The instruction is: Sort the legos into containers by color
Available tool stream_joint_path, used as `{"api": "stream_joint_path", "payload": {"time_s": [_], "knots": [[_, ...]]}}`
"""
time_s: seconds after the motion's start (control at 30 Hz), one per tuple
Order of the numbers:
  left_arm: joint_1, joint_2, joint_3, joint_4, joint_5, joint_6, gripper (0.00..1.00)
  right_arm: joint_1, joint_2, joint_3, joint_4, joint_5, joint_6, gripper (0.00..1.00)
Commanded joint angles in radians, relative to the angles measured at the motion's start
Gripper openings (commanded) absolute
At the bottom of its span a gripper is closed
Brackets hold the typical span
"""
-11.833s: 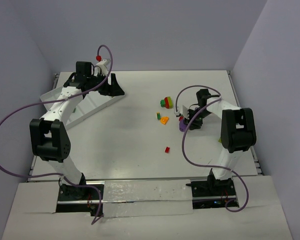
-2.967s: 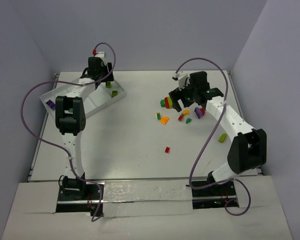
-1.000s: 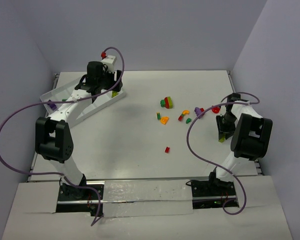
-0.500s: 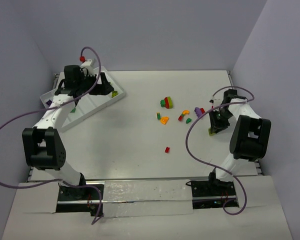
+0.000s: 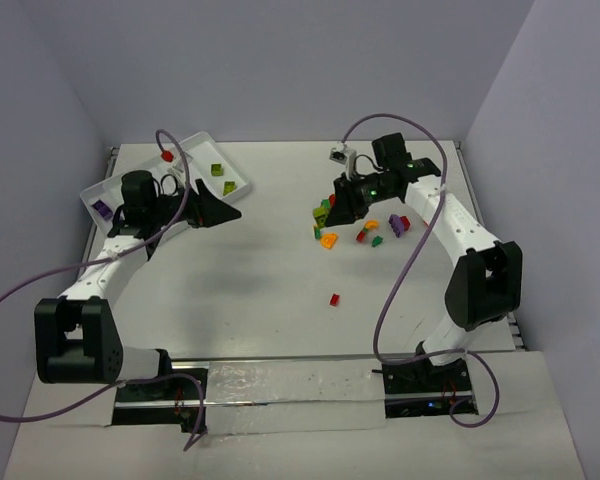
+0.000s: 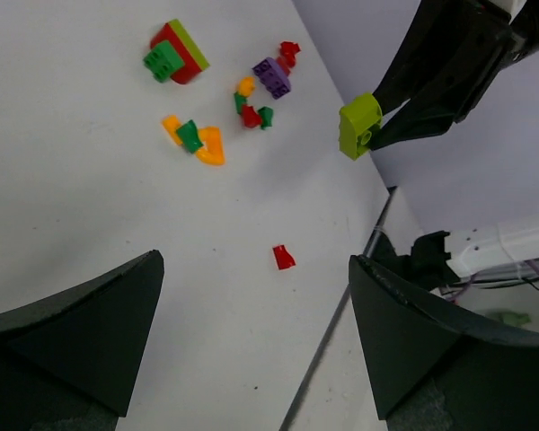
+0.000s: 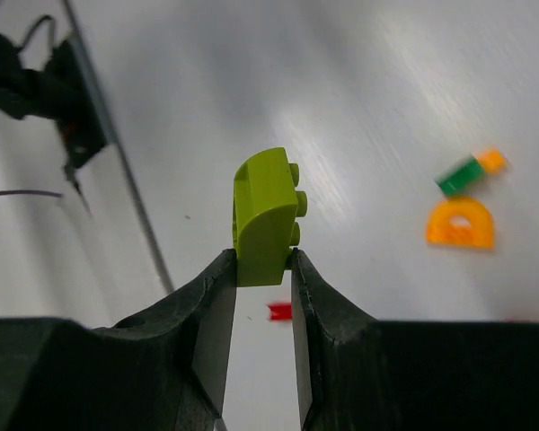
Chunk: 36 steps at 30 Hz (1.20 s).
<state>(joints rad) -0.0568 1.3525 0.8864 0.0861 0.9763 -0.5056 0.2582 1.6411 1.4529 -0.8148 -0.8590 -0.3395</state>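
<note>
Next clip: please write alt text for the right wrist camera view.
The right gripper is shut on a lime brick, holding it by its lower end above the white table. Blurred on the table below lie an orange half-round piece, a small green-and-orange piece and a red brick.

I read a lime curved plastic brick (image 7: 265,215) between the fingers of the black right gripper (image 7: 262,262). The flat white plastic tray (image 5: 200,145) has a small purple brick (image 5: 102,209) and a lime-green brick (image 5: 217,170). On the plain white table (image 5: 260,290): lone red brick (image 5: 334,299), orange half-round brick (image 5: 328,240), red-green-lime stack (image 6: 175,56). Purple cable (image 5: 390,117).
</note>
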Motion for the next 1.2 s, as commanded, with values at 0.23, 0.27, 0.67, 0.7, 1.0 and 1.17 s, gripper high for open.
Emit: {"api": "stream_joint_path", "payload": {"time_s": [0.23,0.27,0.67,0.7,1.0,1.17], "knots": [[-0.109,-0.037,-0.017,0.405,0.165,-0.299,0.89,0.187,-0.004,0.053,0.304,-0.318,0.285,0.11],[-0.126,-0.033,-0.014,0.409,0.166,-0.302,0.89,0.197,-0.001,0.054,0.312,-0.323,0.297,0.11],[-0.205,-0.004,0.029,0.410,0.155,-0.318,0.86,0.243,0.009,0.082,0.323,-0.335,0.326,0.12],[-0.208,-0.004,0.027,0.410,0.155,-0.318,0.85,0.243,0.011,0.083,0.326,-0.337,0.329,0.12],[-0.243,0.012,0.036,0.413,0.160,-0.323,0.77,0.250,0.029,0.109,0.329,-0.344,0.336,0.13],[-0.249,0.021,0.049,0.402,0.168,-0.316,0.66,0.250,0.036,0.120,0.323,-0.342,0.334,0.13]]}}
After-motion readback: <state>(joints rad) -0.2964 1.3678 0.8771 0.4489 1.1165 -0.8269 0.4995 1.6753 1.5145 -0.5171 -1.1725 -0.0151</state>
